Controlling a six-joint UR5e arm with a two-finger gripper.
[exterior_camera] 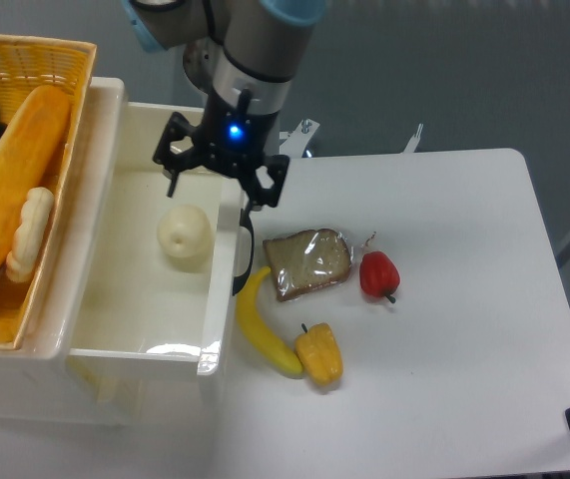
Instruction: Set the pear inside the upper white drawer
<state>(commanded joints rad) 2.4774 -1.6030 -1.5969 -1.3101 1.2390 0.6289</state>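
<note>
At nine o'clock in our view we see a woven wicker basket (60, 60) holding a long orange loaf (10, 175), with a pale ridged piece (27, 235) lying against the loaf's lower end. Just to the basket's three o'clock side sits the upper white drawer (125, 329), pulled open, its tall glossy walls framing a bare cream floor. We find the pear (186, 236) resting on that floor, close to the drawer's right wall and nearer the far end than the near end; nothing is touching it from above. At the pear's one o'clock, above the drawer's right wall, hangs the end effector (221, 182), a blue light glowing on its body. We see its black fingers (266, 187) spread wide apart with nothing between them, and clear air between them and the pear. A dark handle (246, 254) curves out from the drawer's right wall onto the table (464, 379). Moving on toward three o'clock, a banana (263, 327) lies on the table just beside the drawer wall, its lower tip touching a yellow pepper (319, 355). At the banana's one o'clock we see a wrapped slice of brown bread (308, 262), and just beside that, farther to three o'clock, a red pepper (378, 274).
</note>
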